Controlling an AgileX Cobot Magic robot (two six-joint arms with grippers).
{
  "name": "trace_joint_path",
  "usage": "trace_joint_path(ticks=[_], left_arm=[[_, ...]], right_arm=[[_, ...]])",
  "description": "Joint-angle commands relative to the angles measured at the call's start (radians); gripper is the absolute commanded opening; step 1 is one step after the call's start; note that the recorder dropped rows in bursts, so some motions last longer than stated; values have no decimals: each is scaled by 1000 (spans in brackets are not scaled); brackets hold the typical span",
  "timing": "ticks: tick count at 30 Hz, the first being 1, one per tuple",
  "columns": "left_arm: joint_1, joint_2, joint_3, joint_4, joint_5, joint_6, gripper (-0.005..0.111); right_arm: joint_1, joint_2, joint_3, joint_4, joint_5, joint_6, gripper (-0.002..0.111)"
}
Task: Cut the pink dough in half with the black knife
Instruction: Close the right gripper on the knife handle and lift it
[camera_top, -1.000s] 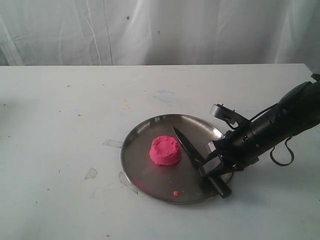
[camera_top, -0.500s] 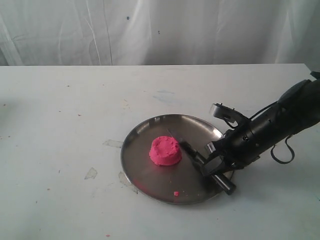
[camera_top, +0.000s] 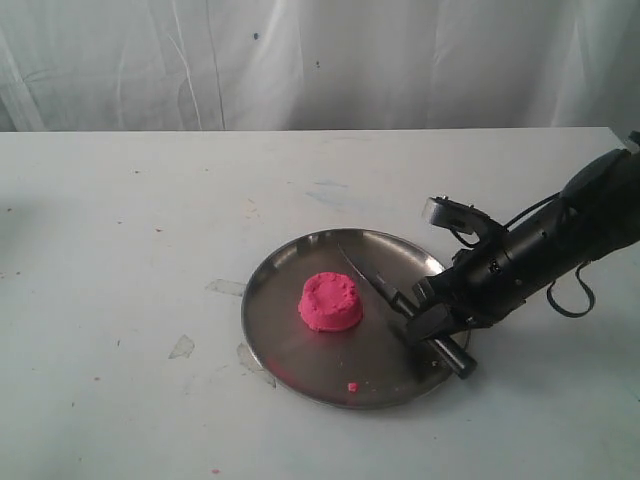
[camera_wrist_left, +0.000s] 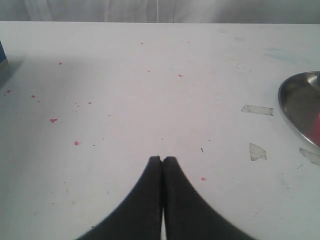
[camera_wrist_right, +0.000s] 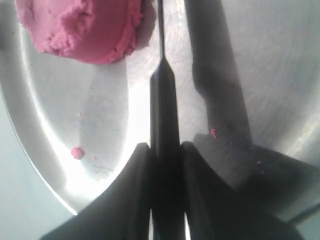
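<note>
Right tool (camera_top: 422, 326): gripping handle of slim black knife (camera_top: 372, 281) at right rim of round steel plate (camera_top: 262, 272). Blade points to far rim; bright pink domed dough lump (camera_top: 331, 301), uncut, plate centre, on blade's left-rim side.

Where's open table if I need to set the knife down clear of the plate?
Wide bare table left of the steel plate, with only tape scraps, and behind it toward the curtain. Crowded: the plate's right side, where the right gripper clamps the black knife beside the pink dough.
</note>
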Motion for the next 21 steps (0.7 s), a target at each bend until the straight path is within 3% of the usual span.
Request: trace_joint_path(ticks=[1, 21], left_arm=[[3, -1, 3, -11, 1, 0, 0], [3, -1, 3, -11, 1, 0, 0]], right_arm=[[-2, -29, -1, -1, 1, -2, 0], [-2, -88, 5, 1, -16, -2, 0]])
